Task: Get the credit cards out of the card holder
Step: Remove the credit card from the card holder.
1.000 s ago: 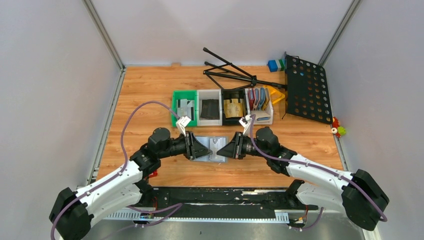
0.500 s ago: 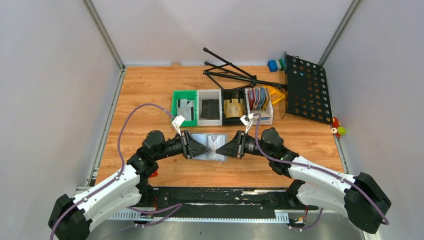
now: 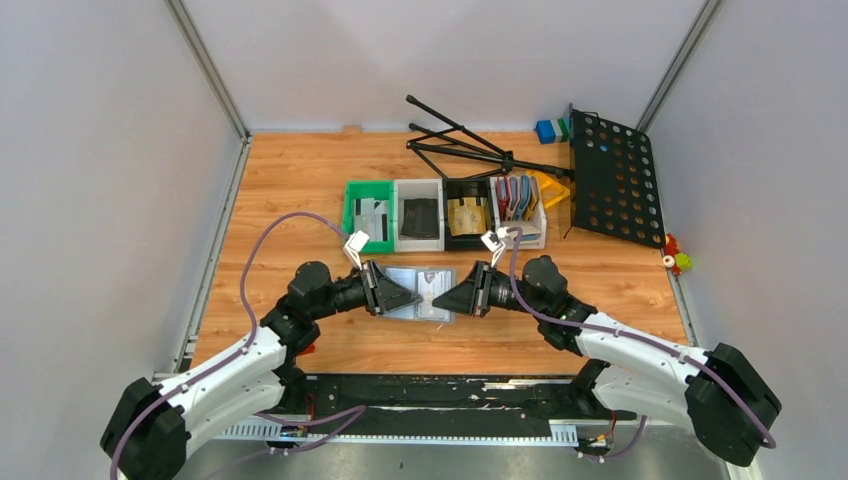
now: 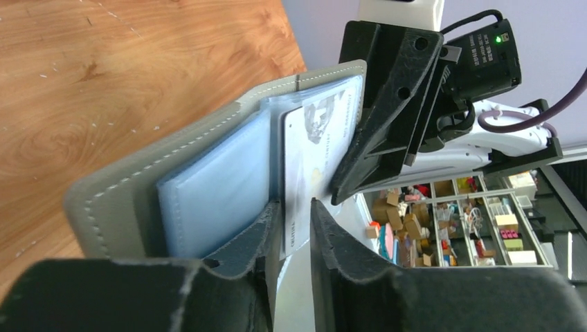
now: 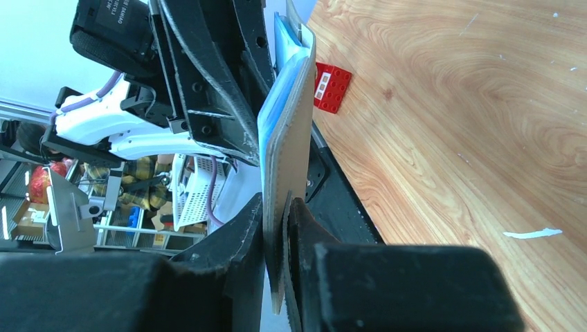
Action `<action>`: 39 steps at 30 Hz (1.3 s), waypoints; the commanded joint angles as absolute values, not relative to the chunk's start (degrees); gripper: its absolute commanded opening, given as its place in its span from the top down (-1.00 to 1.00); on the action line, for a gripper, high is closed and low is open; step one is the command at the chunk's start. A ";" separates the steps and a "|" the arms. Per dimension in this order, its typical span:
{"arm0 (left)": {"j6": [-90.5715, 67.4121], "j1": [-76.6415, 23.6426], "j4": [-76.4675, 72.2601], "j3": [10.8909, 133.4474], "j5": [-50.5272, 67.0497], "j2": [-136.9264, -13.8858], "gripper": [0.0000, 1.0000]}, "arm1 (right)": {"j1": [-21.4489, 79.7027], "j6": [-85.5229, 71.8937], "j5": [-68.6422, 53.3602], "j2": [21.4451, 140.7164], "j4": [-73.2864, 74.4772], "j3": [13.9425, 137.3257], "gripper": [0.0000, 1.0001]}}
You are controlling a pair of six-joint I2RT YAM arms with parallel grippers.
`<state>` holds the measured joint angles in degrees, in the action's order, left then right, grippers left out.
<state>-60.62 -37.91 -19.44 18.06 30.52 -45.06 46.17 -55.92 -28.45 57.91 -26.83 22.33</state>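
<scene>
**Both claws on the open card holder, one card between the left fingers**

The card holder (image 3: pixel 425 284) is spread open between the two arms. It is over the near half of the surface (image 3: pixel 300 180), about midway between the left and right edges and just on the near side of a row of four bins. It is held up well clear of the wood. Its grey stitched cover is open wide, and pale blue see-through sleeves (image 4: pixel 214 200) fan out from the fold.

The right claw (image 5: pixel 277 205) is clamped on the holder's right flap. Its two black fingers press the cover's edge from both sides with no gap showing.

The left claw (image 4: pixel 296 216) reaches in from the opposite side. Its fingers stand narrowly apart on either side of the near edge of a whitish credit card (image 4: pixel 315 149), which sticks out of a sleeve. Whether they already pinch the card or only flank it cannot be told.

In the row, the green bin (image 3: pixel 349 215) holds pale cards (image 3: pixel 373 216). The white bin (image 3: pixel 419 244) beside it holds a black flat item, and the black bin (image 3: pixel 467 243) holds a tan-gold one. In the last bin (image 3: pixel 524 241), red and blue holders stand on edge.

A folded black music stand (image 3: pixel 612 180) lies toward the far right corner. A small red brick (image 5: pixel 331 81) sits at the near edge, left of the holder.
</scene>
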 commanded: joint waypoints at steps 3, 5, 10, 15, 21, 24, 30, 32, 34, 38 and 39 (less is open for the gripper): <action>-68.18 -37.46 -35.71 15.89 35.69 -47.61 0.68 | 46.75 -57.37 -31.18 58.86 -34.72 23.49 0.85; -68.56 -36.85 -36.41 15.49 35.64 -46.89 0.81 | 46.71 -57.16 -30.86 59.16 -34.21 23.39 0.84; -74.76 -35.25 -46.35 11.78 34.90 -45.57 0.91 | 46.75 -57.91 -32.68 60.64 -36.82 23.07 0.78; -79.64 -35.07 -56.25 11.09 37.90 -48.37 0.74 | 46.72 -59.72 -34.52 62.61 -41.47 22.65 0.76; -85.18 -35.12 -66.97 11.29 42.20 -53.00 0.66 | 46.74 -60.97 -35.73 64.30 -44.18 22.84 0.77; -87.02 -35.13 -70.61 11.21 42.98 -54.69 0.67 | 46.73 -61.37 -36.61 65.13 -45.32 23.05 0.76; -87.74 -35.08 -71.92 12.08 45.62 -56.20 0.47 | 46.76 -62.28 -38.69 66.76 -46.86 23.66 0.75; -87.05 -35.07 -70.75 12.19 46.67 -56.33 0.40 | 46.75 -62.40 -39.40 67.27 -47.65 23.98 0.75; -84.97 -35.07 -66.92 12.60 47.87 -56.02 0.39 | 46.76 -62.53 -39.79 67.47 -48.14 24.20 0.75; -80.99 -35.07 -59.96 13.09 47.99 -54.57 0.48 | 46.75 -62.45 -39.99 67.50 -47.92 24.58 0.75; -79.90 -35.08 -57.21 13.36 47.98 -54.16 0.53 | 46.76 -62.42 -39.99 67.58 -47.72 24.68 0.75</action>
